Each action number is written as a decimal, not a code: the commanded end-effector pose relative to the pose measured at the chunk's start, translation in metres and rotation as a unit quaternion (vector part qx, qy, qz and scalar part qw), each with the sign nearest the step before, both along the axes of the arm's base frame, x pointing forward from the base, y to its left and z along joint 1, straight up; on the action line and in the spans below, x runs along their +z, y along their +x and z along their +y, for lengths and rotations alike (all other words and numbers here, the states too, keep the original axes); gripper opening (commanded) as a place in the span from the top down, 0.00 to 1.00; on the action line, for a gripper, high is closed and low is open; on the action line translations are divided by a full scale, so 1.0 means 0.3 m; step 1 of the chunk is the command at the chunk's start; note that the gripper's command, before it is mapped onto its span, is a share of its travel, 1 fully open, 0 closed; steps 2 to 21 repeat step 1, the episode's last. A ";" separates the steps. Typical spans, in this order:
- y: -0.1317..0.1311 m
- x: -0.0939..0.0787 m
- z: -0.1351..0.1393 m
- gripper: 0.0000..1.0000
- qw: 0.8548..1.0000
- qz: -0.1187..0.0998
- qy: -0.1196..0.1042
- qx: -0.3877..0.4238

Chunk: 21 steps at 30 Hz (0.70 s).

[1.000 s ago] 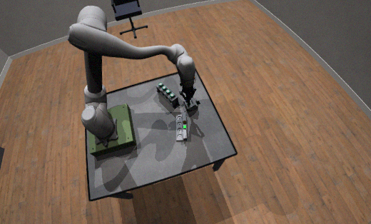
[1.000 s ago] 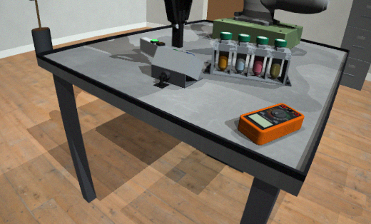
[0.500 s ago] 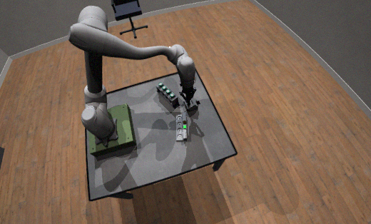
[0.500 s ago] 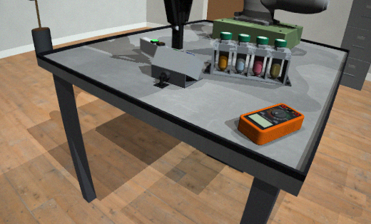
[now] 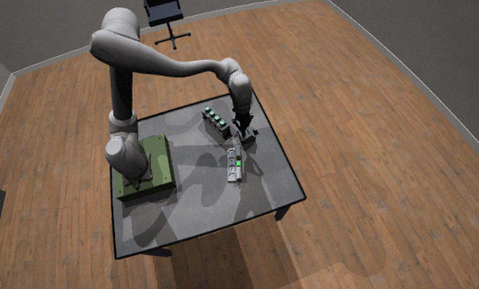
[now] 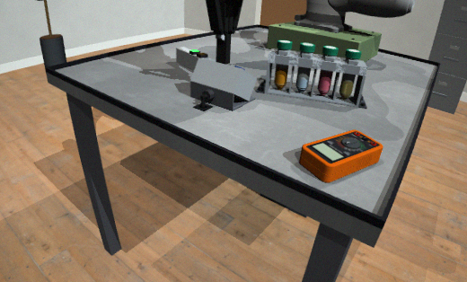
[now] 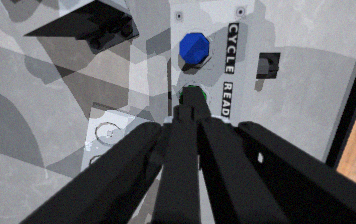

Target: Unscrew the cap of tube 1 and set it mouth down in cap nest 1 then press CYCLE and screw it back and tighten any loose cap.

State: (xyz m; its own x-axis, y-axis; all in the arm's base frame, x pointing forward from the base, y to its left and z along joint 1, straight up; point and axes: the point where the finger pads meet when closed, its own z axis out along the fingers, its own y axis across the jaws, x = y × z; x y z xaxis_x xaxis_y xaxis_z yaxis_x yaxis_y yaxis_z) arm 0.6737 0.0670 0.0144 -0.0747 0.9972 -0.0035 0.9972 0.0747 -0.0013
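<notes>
My gripper (image 7: 191, 101) is clenched tight with nothing between the fingers, and the joined tips point straight down at the READY key (image 7: 201, 93). In the wrist view the tips cover most of that green key, so only a thin green rim shows around them; I cannot tell whether they press it or sit just above. The blue CYCLE key (image 7: 194, 47) is just beyond, uncovered, in the same grey housing (image 6: 222, 84).

The tube rack (image 6: 316, 79) stands right of the housing in the exterior view, and all four tubes wear green caps (image 6: 284, 45), tube 1's among them. The cap tray (image 5: 234, 165) lies on the table (image 5: 276, 182) near the housing, its green lamp (image 5: 239, 163) lit. An orange multimeter (image 6: 341, 154) sits well apart, near the table's front edge.
</notes>
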 end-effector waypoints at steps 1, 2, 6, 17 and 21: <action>0.001 -0.001 0.000 0.90 1.000 -0.001 0.000 0.000; 0.001 -0.001 0.000 0.90 1.000 -0.001 0.000 0.000; 0.001 -0.001 0.000 0.90 1.000 -0.001 0.000 0.000; 0.001 -0.001 0.000 0.90 1.000 -0.001 0.000 0.000; 0.001 -0.001 0.000 0.90 1.000 -0.001 0.000 0.000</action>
